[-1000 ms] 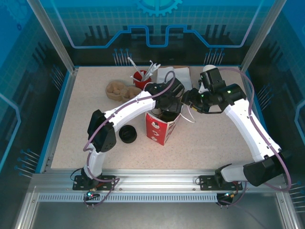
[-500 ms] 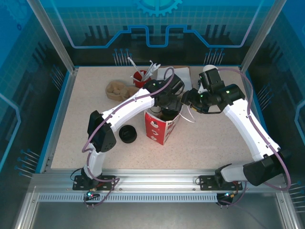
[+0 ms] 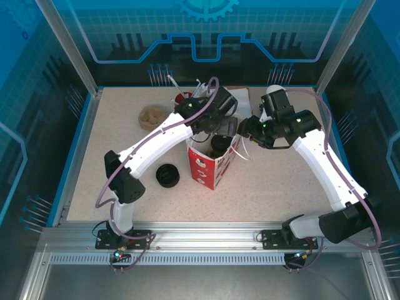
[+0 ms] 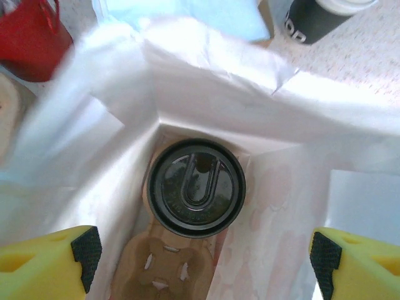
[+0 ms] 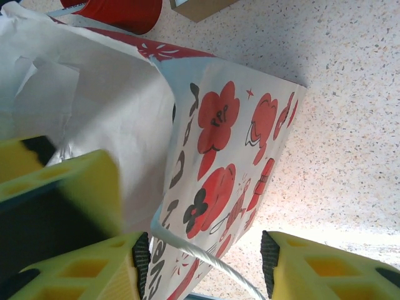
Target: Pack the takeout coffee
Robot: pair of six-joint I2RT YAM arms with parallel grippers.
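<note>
- Yellow-tipped left pincer point(image 4: 205, 255) wide open, empty, above the paper bag's point(image 4: 206, 94) mouth; best lifted straight up, clear of the walls.
- Takeout coffee point(image 4: 196, 187) upright at the bag's bottom, touching a brown carrier point(image 4: 159, 275).
- Right pincer point(image 5: 204, 255) part open astride bag wall and cord handle point(image 5: 194, 253), not clamped.
- From left wrist, lid inside; from right wrist, red printed outside.
</note>
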